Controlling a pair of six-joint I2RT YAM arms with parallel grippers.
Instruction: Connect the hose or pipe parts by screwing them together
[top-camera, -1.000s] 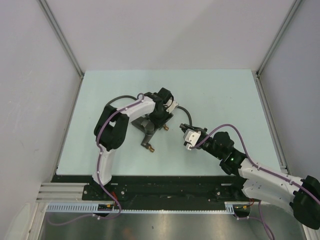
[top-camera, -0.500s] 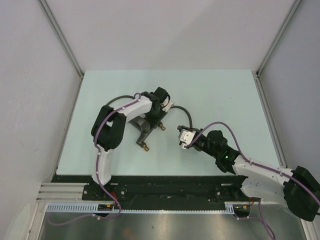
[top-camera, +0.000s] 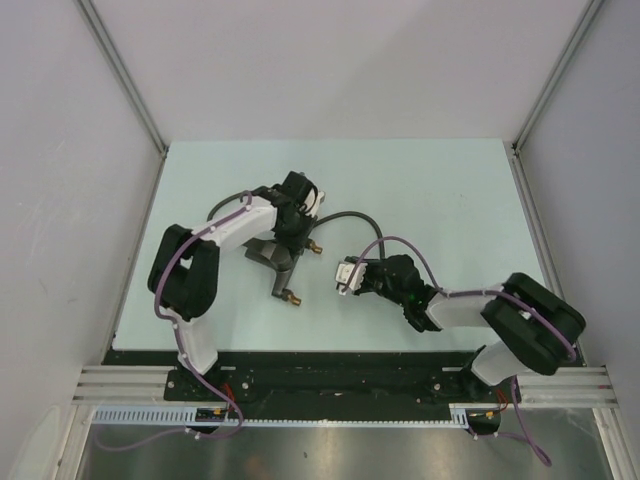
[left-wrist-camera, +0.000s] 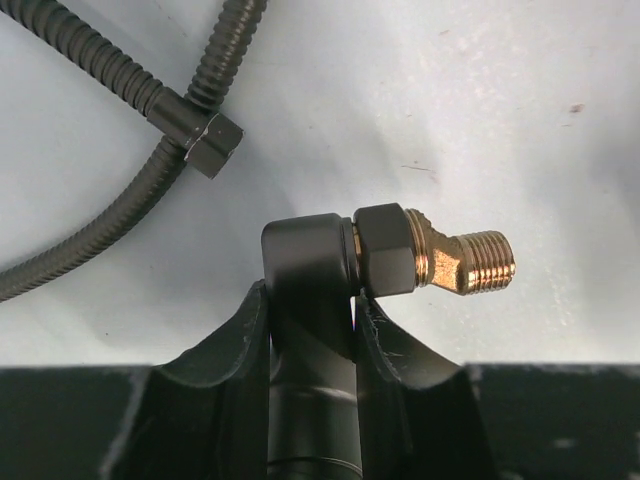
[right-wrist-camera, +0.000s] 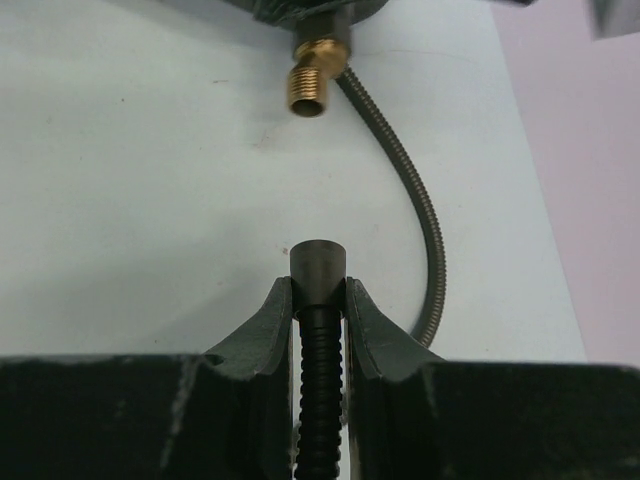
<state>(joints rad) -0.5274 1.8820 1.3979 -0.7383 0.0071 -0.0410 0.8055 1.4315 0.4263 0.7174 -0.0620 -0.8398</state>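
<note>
The dark-grey forked fitting (top-camera: 279, 262) lies on the pale table, one brass threaded tip (top-camera: 314, 246) pointing right and another (top-camera: 293, 297) pointing the same way. My left gripper (top-camera: 292, 232) is shut on one dark arm of the fitting (left-wrist-camera: 308, 262), just behind the brass elbow tip (left-wrist-camera: 466, 262). My right gripper (top-camera: 347, 277) is shut on the hose end (right-wrist-camera: 318, 266). That dark collar points at a brass tip (right-wrist-camera: 308, 86) a short gap ahead, roughly in line. The flexible hose (top-camera: 362, 222) arcs from behind the left gripper round to the right gripper.
A further stretch of hose with a dark hex nut (left-wrist-camera: 206, 141) lies beyond the fitting in the left wrist view. Metal frame posts (top-camera: 538, 110) and grey walls bound the table at the sides. A black rail (top-camera: 330, 375) runs along the near edge.
Both arms have shifted left. The left gripper has carried the fitting leftward, and the right gripper has followed with the hose end, staying a short gap from the brass tip.
</note>
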